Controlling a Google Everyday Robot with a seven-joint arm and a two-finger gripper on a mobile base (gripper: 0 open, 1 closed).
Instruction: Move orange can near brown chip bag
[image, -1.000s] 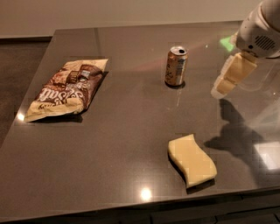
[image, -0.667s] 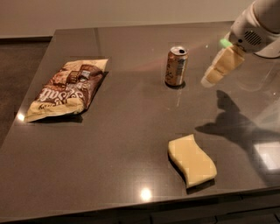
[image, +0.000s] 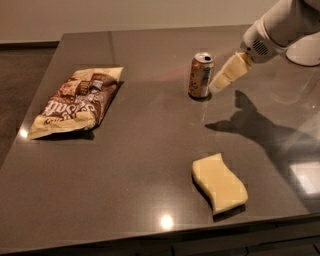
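- Reaching in from the far right corner, the robot's white arm (image: 285, 25) slants down and to the left over the glossy dark grey tabletop (image: 140, 150).
- At its end you see the pale cream two-finger gripper (image: 220, 82), pointing down-left, with its tip just beside the right side of the can.
- You cannot tell from this view whether the gripper is spread or pressed together, nor whether it touches the can.
- Your small orange-brown metal drink can with a silver top (image: 201, 75) stands upright on the far half of the table, right of centre.
- The large flat brown and cream foil chip bag with white lettering (image: 75, 102) lies flat on the left side of the table, well apart from the can, with bare tabletop between them.
- A pale yellow wavy sponge (image: 219, 182) lies near the front edge, right of centre, nearer to you than the can and apart from it.
- The arm's dark shadow (image: 255, 125) falls on the table to the right of the can, between the gripper and the sponge.
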